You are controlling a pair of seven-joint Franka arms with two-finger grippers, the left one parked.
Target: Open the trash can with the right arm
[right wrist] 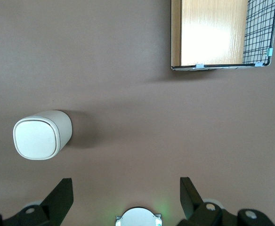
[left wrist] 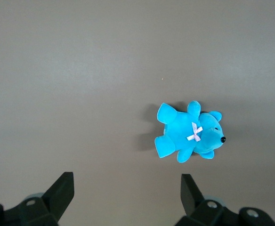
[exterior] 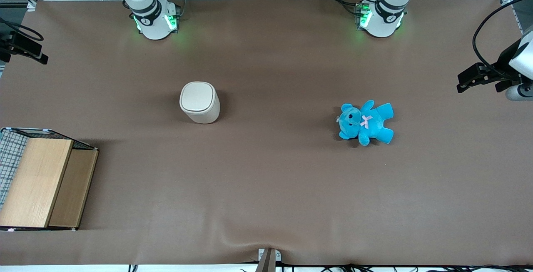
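The trash can (exterior: 200, 102) is a small cream-white bin standing upright on the brown table, its flip lid shut. It also shows in the right wrist view (right wrist: 41, 135), seen from above with the lid flat. My right gripper (right wrist: 126, 190) is open and empty, its fingers (right wrist: 62, 197) spread wide. It hangs high over the table, well apart from the bin. In the front view its black hand (exterior: 25, 47) shows at the working arm's end of the table, farther from the camera than the bin.
A wood-topped wire basket (exterior: 41, 180) stands at the working arm's end, nearer the camera than the bin, and also shows in the right wrist view (right wrist: 217, 33). A blue teddy (exterior: 366, 122) lies toward the parked arm's end. The working arm's base (exterior: 154, 18) is at the table's back edge.
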